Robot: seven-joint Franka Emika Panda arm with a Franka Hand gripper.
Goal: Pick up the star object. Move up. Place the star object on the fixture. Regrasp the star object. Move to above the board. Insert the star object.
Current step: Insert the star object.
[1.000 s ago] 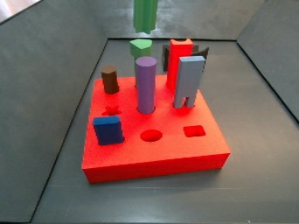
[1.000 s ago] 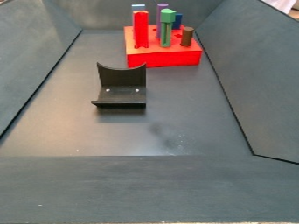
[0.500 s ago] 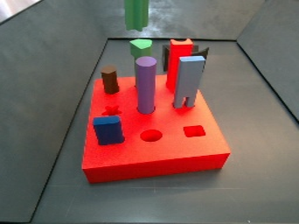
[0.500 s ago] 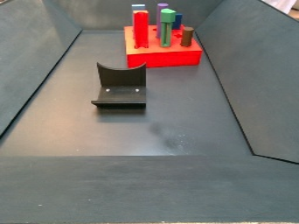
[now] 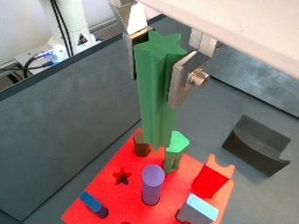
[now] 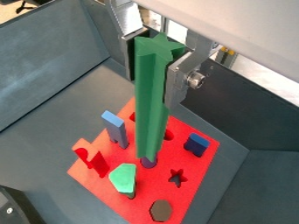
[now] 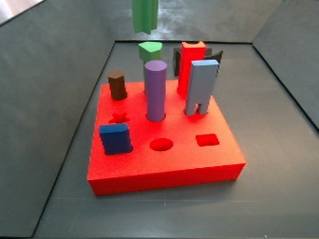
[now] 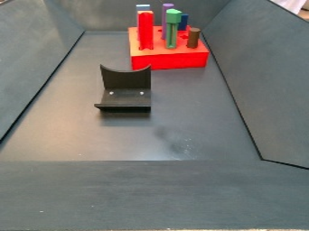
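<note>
The star object, a tall green ridged peg, hangs upright with my gripper shut on its upper end, one silver finger on each side. In a side view only the peg's lower end shows at the top edge, high over the back of the board. The gripper itself is out of both side views. The red board lies well below the peg. Its star hole is open.
On the board stand a purple cylinder, a grey-blue block, a red block, a brown peg, a blue block and a tall light-green piece. The fixture sits on the floor apart from the board. Sloped grey walls enclose the floor.
Since a second ago the peg has risen and shifted slightly left in the side view. Over the last half second it has stayed put.
</note>
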